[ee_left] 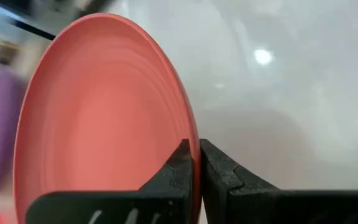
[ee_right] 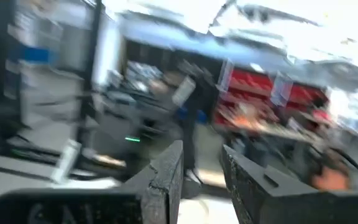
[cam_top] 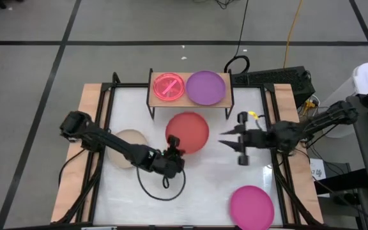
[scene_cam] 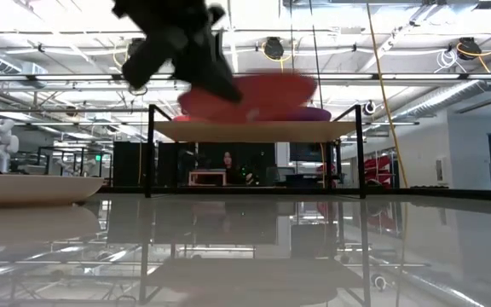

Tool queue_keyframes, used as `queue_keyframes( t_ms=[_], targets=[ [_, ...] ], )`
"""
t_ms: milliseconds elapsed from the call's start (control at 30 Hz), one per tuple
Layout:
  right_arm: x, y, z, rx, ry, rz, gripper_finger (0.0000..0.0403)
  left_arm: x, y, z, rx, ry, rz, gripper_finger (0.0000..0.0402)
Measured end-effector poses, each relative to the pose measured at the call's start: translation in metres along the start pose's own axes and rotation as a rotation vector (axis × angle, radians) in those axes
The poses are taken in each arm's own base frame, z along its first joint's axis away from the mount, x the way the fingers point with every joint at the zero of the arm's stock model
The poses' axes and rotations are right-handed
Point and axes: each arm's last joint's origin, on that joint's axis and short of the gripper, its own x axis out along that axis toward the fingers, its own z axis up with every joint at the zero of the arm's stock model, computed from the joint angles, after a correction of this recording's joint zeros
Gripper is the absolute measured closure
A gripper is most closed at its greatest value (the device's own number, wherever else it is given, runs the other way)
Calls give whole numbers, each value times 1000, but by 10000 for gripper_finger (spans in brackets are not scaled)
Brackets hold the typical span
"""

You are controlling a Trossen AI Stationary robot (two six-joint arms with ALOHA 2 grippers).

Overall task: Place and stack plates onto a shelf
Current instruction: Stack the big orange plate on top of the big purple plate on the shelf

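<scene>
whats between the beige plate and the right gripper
In the high view, the red plate, pinched at its rim by the left gripper.

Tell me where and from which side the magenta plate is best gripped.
Probably by its rim. The magenta plate lies flat near the table's front edge on the right side, so only the thin raised edge offers a pinch, one finger over and one under. The right gripper is nearer; coming in low from the table's middle looks clear of the other plates.
</scene>
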Motion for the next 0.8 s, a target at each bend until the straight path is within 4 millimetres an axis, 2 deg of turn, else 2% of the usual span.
queue_keyframes(
  t_ms=[67, 167, 400, 600, 700, 800],
  targets=[
    [-10, 1, 11, 12, -60, 58, 310, -8, 16, 0, 47, -8, 48, 389],
    [-21, 2, 18, 16, -122, 134, 310, -9, 50, -4, 101, -7, 106, 389],
    [-36, 3, 4, 29, -199, 140, 310, 14, 132, -19, 151, -39, 270, 389],
    [-43, 2, -2, 2, -260, 124, 310, 24, 191, -25, 121, -72, 196, 389],
    [-45, 1, 0, 5, -266, 123, 310, 28, 215, -26, 92, -51, 164, 389],
    [-45, 1, -1, 5, -259, 125, 310, 34, 229, -26, 76, -38, 128, 389]
  ],
)
